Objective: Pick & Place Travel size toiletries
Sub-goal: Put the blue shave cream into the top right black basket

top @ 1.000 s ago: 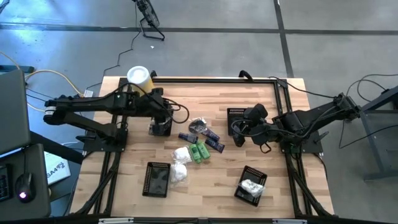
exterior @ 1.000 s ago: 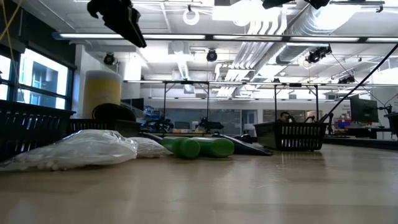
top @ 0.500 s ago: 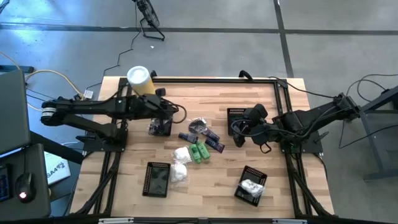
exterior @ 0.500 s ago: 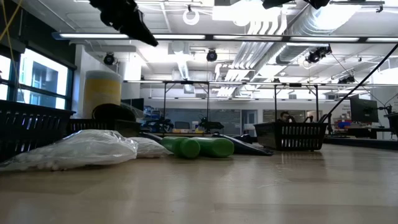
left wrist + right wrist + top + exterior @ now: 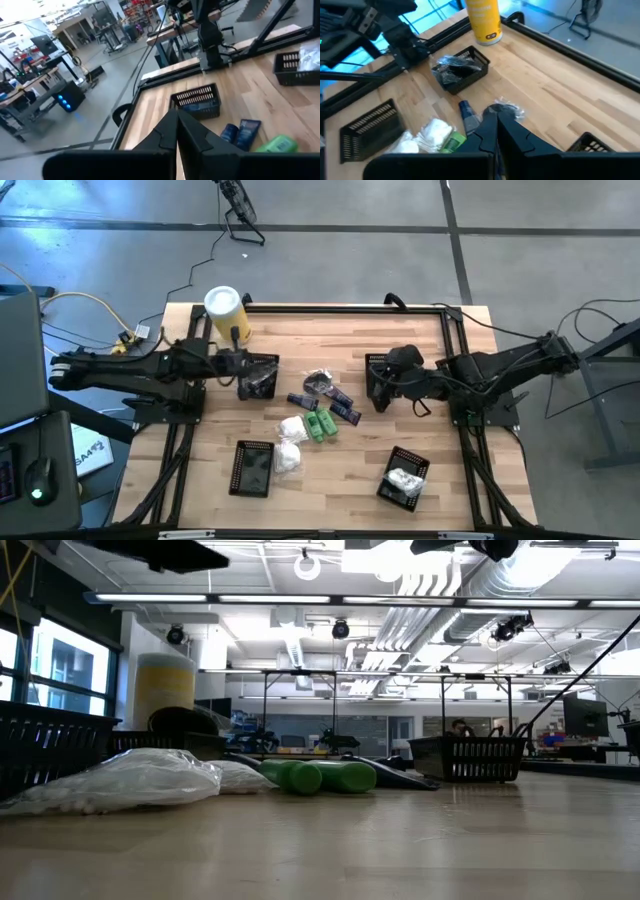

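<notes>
The toiletries lie mid-table: two green bottles, dark blue tubes, white packets and a silvery-clear packet. Another silvery packet lies in the far-left black mesh basket. My left gripper is shut and hovers at that basket's left rim. My right gripper, also shut, hovers over the far-right basket, right of the pile.
A tall yellow canister stands at the far-left corner. A near-left basket has a white packet beside it. The near-right basket holds a white packet. Black frame rails run along the table's far and side edges.
My left gripper has risen and turned at the far-left basket, uncovering the silvery packet in that basket. My right gripper has edged slightly toward the left. The pile has not moved.
</notes>
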